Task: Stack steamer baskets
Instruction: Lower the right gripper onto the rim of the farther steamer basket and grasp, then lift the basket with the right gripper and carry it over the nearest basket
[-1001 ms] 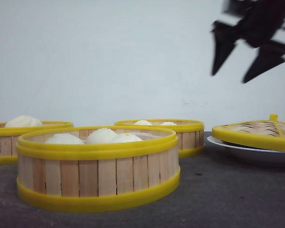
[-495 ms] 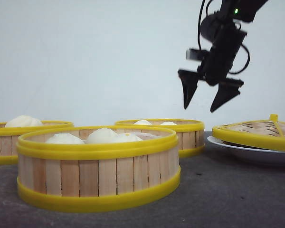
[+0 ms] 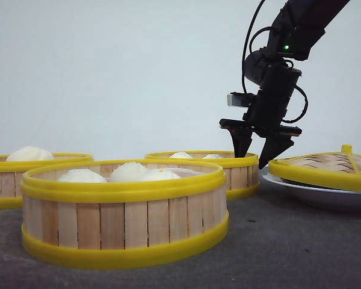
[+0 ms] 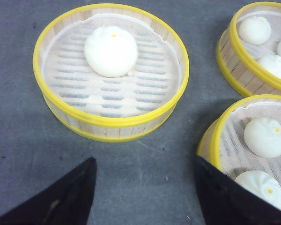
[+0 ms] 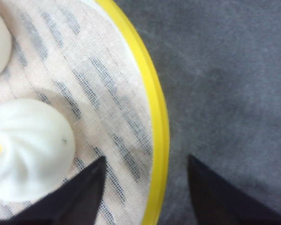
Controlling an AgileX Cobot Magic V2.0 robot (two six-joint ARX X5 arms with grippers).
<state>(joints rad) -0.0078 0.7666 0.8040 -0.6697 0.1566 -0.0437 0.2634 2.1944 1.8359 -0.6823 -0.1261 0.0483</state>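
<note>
Because I mean to lift the far basket (image 3: 210,170) by its wall, my right gripper (image 3: 256,158) hangs spread wide astride its yellow rim (image 5: 155,126), gripping nothing yet.

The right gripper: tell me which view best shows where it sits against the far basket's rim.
Right wrist view: the right gripper has open jaws straddling the far basket rim, one finger inside over the liner, one outside. The front view shows the right gripper side-on at that far basket. The left wrist view doesn't show it.
</note>
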